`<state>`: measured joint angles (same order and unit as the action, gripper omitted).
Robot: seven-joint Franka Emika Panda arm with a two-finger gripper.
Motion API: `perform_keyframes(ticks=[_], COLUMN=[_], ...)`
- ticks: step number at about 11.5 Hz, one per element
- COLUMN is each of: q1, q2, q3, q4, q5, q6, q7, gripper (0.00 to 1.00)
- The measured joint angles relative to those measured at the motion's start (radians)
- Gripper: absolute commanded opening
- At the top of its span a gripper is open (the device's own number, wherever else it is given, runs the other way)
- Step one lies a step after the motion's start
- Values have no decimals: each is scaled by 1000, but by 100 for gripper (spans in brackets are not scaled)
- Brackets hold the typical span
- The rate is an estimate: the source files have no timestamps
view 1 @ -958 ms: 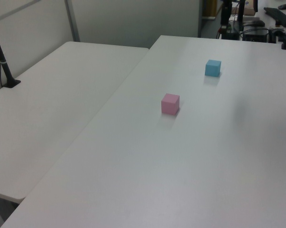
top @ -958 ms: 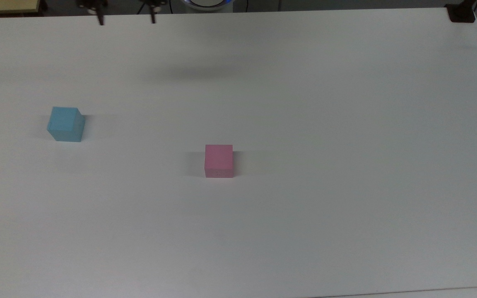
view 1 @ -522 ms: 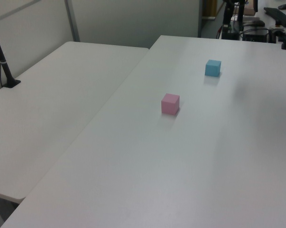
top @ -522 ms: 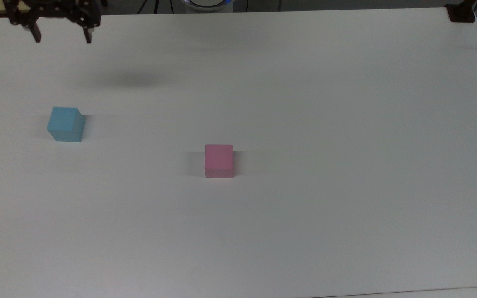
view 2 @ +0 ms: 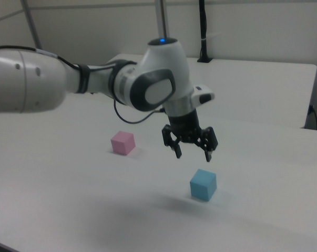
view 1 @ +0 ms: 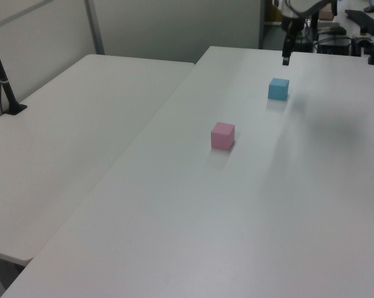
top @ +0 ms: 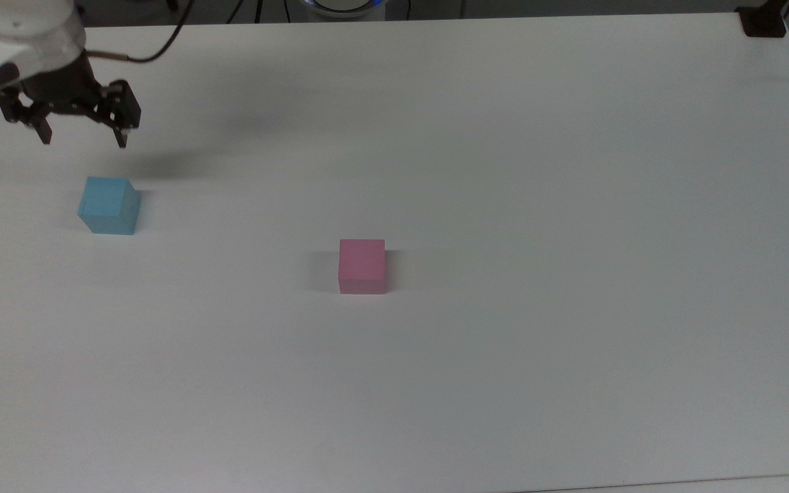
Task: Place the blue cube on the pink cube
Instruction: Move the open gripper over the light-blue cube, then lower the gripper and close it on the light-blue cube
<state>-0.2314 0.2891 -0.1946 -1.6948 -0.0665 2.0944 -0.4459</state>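
The blue cube point(top: 109, 205) point(view 1: 278, 89) point(view 2: 203, 185) rests on the white table point(top: 504, 171) at the top view's left. The pink cube point(top: 362, 266) point(view 1: 222, 135) point(view 2: 122, 142) sits apart from it near the table's middle. My gripper point(top: 83, 142) point(view 2: 193, 155) hangs open in the air above the blue cube, a little off to its far side, with nothing between its fingers. One dark finger point(view 1: 285, 59) shows above the blue cube in the left view.
A second white table point(view 1: 62, 143) adjoins at the left view's left, with a black stand point(view 1: 7, 93) on it. Another black stand base point(top: 763, 20) sits at the top view's far right corner. Cables and equipment point(view 1: 335, 37) lie beyond the table's far end.
My gripper has come down from the top view's upper edge and moved left toward the blue cube, its fingers still apart. Both cubes stay where they were.
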Motion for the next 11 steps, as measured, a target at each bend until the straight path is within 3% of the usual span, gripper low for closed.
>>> perform_keyframes(ticks=[4, 9, 11], q1=[-9, -16, -16], q2=[122, 156, 169], q3=[0, 0, 7], q4=[-7, -28, -36], q5=[0, 0, 0], q6=[163, 197, 197], q7=[46, 84, 85], gripper=[100, 100, 67])
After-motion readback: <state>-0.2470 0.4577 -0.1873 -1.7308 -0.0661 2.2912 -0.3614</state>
